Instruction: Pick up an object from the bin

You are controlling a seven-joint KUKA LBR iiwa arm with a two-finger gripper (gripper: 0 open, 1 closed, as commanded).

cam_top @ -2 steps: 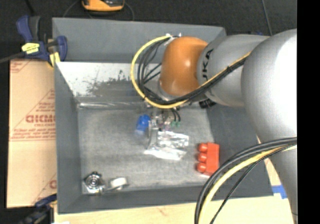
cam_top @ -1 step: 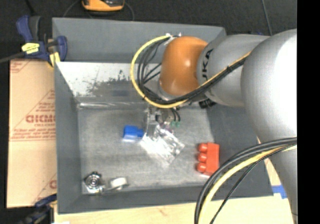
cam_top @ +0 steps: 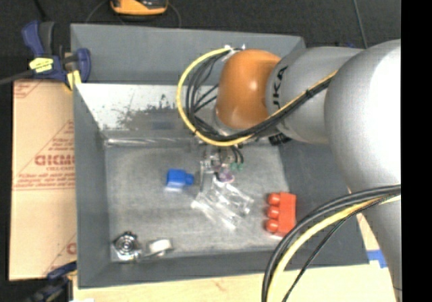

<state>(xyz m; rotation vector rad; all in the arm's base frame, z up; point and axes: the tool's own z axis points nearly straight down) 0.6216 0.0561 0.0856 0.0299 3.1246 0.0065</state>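
Observation:
My gripper (cam_top: 217, 167) reaches down in the middle of the bin from under the orange wrist cover. Its fingertips sit at the upper end of a clear crumpled plastic piece (cam_top: 221, 203), which lies on the floor just below them. A small purple and green bit (cam_top: 230, 171) shows right beside the fingers. A small blue block (cam_top: 177, 180) lies just left of the gripper, apart from it.
An orange ribbed block (cam_top: 280, 213) lies at the right of the bin floor. A round silver metal part (cam_top: 125, 246) and a small white cap-like piece (cam_top: 159, 246) rest in the front left corner.

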